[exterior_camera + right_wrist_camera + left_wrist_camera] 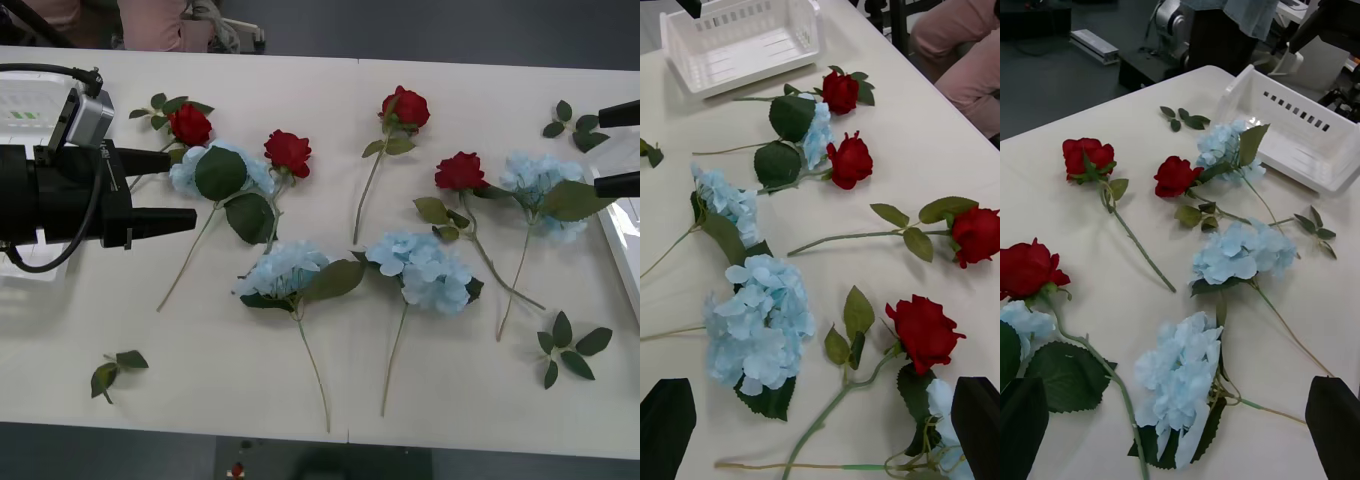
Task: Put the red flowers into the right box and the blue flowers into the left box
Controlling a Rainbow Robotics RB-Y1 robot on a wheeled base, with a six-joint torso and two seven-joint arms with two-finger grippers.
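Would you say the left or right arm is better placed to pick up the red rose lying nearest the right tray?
Right. The right gripper, fingers open, hovers near that red rose; the left gripper sits across the table.

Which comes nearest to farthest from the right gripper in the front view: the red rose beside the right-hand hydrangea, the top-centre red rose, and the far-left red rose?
Measured from the right gripper at the table's right edge:
1. The red rose beside the right-hand pale-blue hydrangea, right of centre.
2. The top-centre red rose, near the far edge.
3. The far-left red rose, by the left gripper.
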